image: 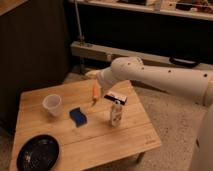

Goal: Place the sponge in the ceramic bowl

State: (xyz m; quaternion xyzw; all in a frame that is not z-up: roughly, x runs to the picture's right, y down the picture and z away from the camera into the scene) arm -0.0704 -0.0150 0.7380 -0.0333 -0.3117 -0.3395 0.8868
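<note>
One arm in view, mine: white, reaching in from the right edge and running leftward above the far side of the light wooden slatted surface [130, 136]. The forearm slopes up to a rounded joint, then the last link dips down and to the left. The end effector [90, 75] sits at that tip, held off the surface near its far edge, just above the upper end of the thin orange stick-like item [95, 93]. Its fingers are apart and grip nothing.

The small blue sponge with wavy sides [78, 116] lies flat on the surface, about mid-width. It is below and left of the end effector and not touched by it. A translucent white plastic cup [52, 104] stands upright just to the sponge's upper left. A small pale upright bottle [116, 115] stands to its right. A dark flat packet [115, 97] shows right behind the bottle's top; I can't tell whether the two touch.

The wide shallow black ceramic bowl with a glossy rim [37, 152] sits at the near left corner of the surface. The sponge lies outside it, well apart.

A speckled floor [170, 120] shows to the right. Dark cabinet fronts stand behind, crossed by a pale horizontal rail [100, 51].
</note>
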